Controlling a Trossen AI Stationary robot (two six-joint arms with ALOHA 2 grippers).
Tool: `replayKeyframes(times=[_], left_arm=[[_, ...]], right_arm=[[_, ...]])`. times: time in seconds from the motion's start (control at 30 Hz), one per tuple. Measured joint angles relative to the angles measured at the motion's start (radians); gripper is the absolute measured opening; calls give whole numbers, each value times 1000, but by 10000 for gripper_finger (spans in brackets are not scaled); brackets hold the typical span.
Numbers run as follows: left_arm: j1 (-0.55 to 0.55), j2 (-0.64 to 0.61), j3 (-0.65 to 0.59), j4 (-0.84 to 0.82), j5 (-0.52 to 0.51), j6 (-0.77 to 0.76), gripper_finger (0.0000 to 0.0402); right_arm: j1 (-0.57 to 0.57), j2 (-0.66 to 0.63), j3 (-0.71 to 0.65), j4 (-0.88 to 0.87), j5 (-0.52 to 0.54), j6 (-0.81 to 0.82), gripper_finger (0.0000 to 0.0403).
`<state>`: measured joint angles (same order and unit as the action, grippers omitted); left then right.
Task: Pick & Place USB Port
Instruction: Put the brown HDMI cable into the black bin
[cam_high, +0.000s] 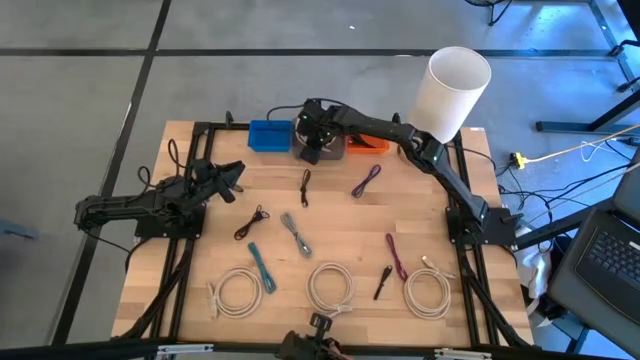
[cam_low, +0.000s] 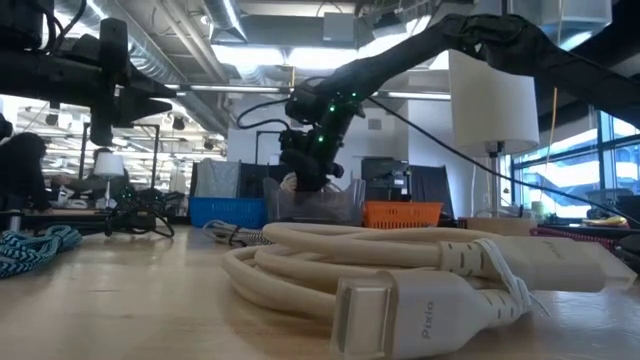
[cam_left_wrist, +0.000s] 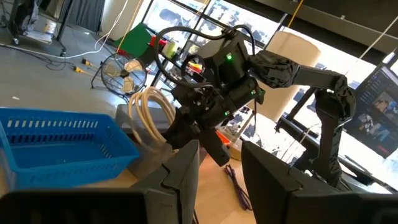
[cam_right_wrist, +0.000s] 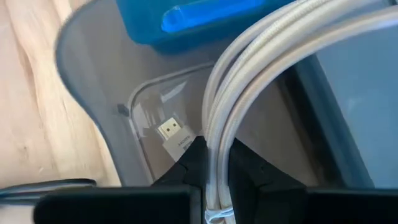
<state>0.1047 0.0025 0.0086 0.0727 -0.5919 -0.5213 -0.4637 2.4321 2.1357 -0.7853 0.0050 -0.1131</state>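
A white coiled HDMI cable with a flat metal plug is in my right gripper, which is shut on it over a clear grey bin. The bin stands at the table's far edge between a blue bin and an orange bin. In the left wrist view the coil loops beside the right gripper above the clear bin. My left gripper waits open at the table's left, holding nothing. My right gripper pinches several strands of the white coil together between its two fingers. The fingers come slanting down from above, toward the near edge. The coil's loops stretch away from the fingers over the clear bin, and the plug end hangs low inside it.
Three more white coils lie along the near edge. Teal, grey, black, purple and red cables lie mid-table. A white cylinder stands at the far right.
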Motion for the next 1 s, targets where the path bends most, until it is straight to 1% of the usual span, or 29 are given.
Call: replayKeyframes(times=[0.17, 0.3, 0.57, 0.63, 0.83, 0.9, 1.0], left_arm=[[0, 0, 0, -1, 0, 0, 114], [0, 0, 0, -1, 1, 2, 114], [0, 0, 0, -2, 1, 3, 114], [0, 0, 0, -2, 2, 3, 114], [0, 0, 0, -2, 8, 3, 114], [0, 0, 0, -2, 8, 3, 114], [0, 0, 0, -2, 8, 3, 114]], right_arm=[[1, 0, 0, -12, -1, 18, 36], [0, 0, 0, -34, -35, 58, 36], [4, 0, 0, -44, -39, 64, 39], [4, 0, 0, -42, -39, 74, 58], [4, 0, 0, -37, -42, 81, 137], [4, 0, 0, -37, -43, 83, 153], [4, -4, 0, -38, -42, 83, 168]])
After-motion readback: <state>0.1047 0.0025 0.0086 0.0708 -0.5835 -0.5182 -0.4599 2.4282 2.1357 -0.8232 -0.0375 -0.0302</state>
